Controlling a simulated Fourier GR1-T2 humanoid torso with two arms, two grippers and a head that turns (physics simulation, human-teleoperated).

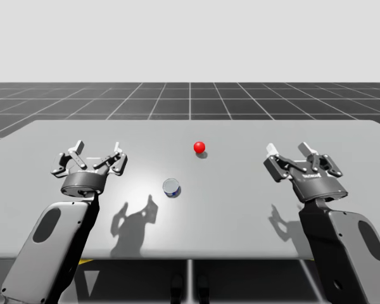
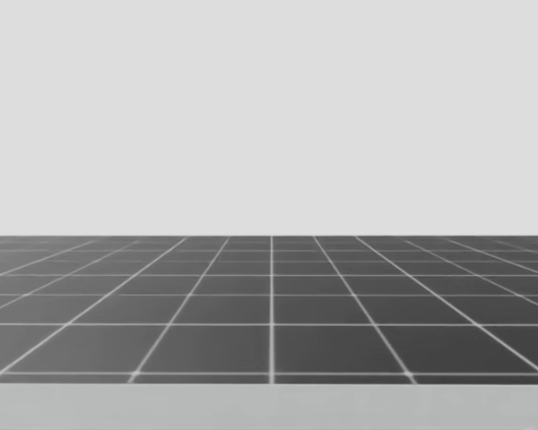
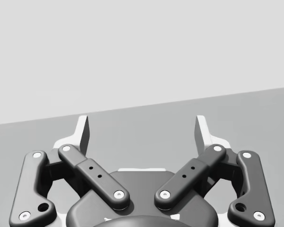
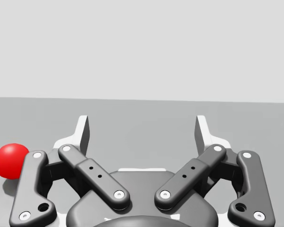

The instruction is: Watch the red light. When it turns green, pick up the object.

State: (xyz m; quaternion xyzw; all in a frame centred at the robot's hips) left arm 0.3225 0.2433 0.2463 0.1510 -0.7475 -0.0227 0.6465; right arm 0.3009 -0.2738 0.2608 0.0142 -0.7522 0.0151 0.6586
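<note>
While the light (image 1: 199,147) shows red, your left gripper (image 1: 98,149) and right gripper (image 1: 287,149) stand spread; the silver-topped can (image 1: 171,187) is likely light, rigid and slick: pinch its curved sides.

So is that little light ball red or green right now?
Red: the light ball shows plain red, high view and right wrist view alike.

Our left claw (image 3: 142,135), a dark grey metal two-finger gripper, stands spread wide. Its two white-tipped fingers (image 3: 81,135) point ahead, with plain surface showing in the gap between them. Paired dark links with bright rivets angle outward from the round base on each side. Under and ahead of it lies the flat grey tabletop (image 3: 255,113), whose far edge runs tilted against a pale grey backdrop (image 3: 142,47).
</note>
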